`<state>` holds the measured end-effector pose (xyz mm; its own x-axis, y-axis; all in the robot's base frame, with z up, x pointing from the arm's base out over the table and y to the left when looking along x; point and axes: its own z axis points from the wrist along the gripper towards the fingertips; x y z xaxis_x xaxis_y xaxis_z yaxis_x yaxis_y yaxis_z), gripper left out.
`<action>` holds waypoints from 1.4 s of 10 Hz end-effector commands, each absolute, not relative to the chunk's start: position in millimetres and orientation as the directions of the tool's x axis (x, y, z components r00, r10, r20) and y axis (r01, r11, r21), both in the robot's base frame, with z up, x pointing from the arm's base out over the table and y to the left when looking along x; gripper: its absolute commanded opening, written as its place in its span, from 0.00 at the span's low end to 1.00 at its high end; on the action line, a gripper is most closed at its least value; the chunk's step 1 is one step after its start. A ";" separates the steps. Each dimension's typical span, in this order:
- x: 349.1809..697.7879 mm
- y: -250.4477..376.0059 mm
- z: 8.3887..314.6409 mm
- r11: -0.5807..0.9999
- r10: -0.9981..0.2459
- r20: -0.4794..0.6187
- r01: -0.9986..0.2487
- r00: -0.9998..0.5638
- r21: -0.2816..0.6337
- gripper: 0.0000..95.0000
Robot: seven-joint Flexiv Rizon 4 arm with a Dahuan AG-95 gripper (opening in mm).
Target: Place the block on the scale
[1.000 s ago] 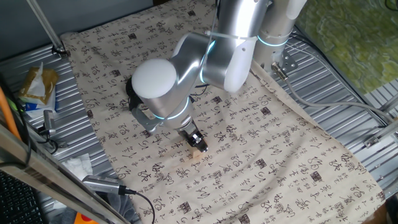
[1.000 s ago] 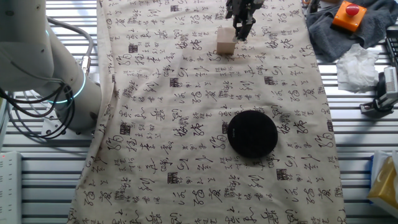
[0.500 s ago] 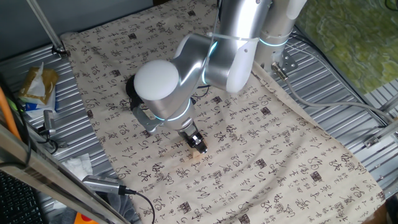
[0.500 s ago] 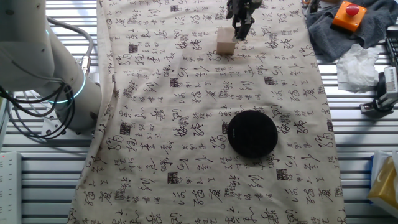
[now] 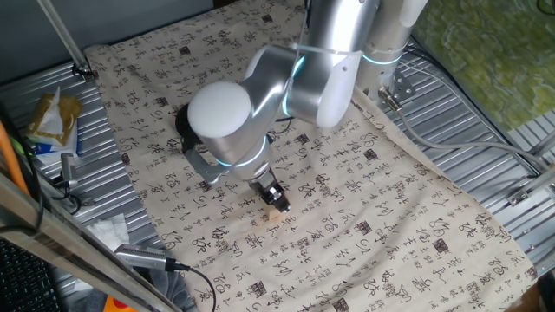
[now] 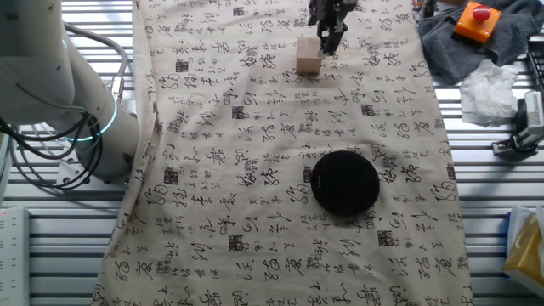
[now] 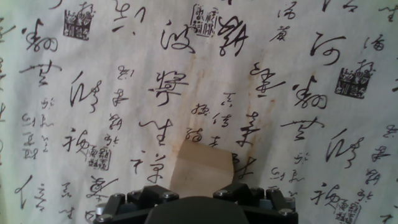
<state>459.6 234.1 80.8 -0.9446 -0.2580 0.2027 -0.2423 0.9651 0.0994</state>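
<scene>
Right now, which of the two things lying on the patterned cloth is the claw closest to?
The block: the small tan wooden cube sits right beside the gripper at the cloth's far end. The scale, the flat black disc, lies well away near the middle.

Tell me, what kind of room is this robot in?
Probably a robot lab or test bench, not a home. The silver arm is bolted to a ribbed metal table, there's a red emergency button nearby, and cables run along the table edge. A printed cloth covers the work area.
</scene>
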 end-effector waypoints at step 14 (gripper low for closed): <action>457.0 216.2 64.7 0.982 -0.122 0.194 -0.091 -0.973 0.163 0.80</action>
<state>458.2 216.6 63.7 -0.9726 -0.1249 0.1960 -0.0933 0.9823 0.1626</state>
